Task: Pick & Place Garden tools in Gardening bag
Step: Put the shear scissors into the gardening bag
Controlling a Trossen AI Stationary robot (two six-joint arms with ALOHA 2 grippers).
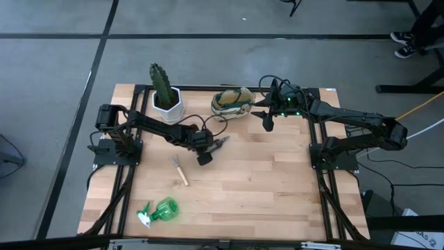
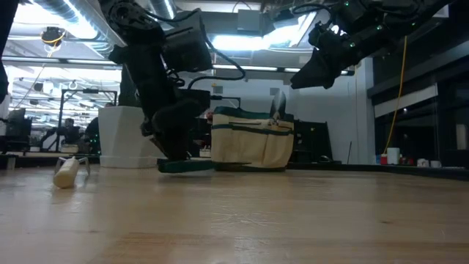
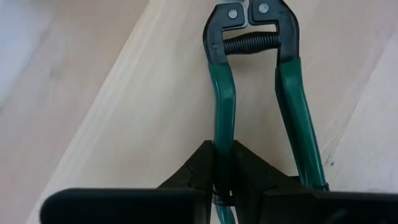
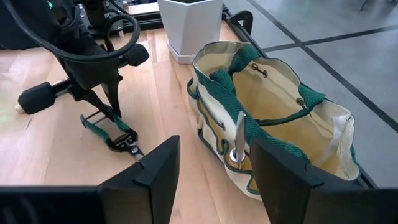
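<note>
The black pruners (image 3: 252,43) with green handles lie on the wooden table (image 1: 263,187), right of the white pot. My left gripper (image 3: 222,177) stands over their handle end, shut on one handle; it also shows in the high view (image 1: 205,154). The olive-and-cream gardening bag (image 4: 273,118) stands open at the far edge, a silver trowel (image 4: 239,138) upright in its outer pocket. My right gripper (image 4: 214,180) hovers open beside the bag, holding nothing. The wooden-handled rake (image 1: 180,170) and the green spray bottle (image 1: 159,211) lie nearer the front. My left gripper pinches one green handle (image 3: 221,140) of the pruners between its two fingers, toward that handle's free end. The fingers slant down from the table's left and lie across the handle. The other handle (image 3: 300,118) runs free beside them. The pruners' head (image 4: 127,146) rests on the table.
A green cactus in a white hexagonal pot (image 1: 166,97) stands at the far edge, left of the bag. Black frame rails (image 1: 132,173) run along the table's left and right sides. Bare wood stretches across the middle and the front right.
</note>
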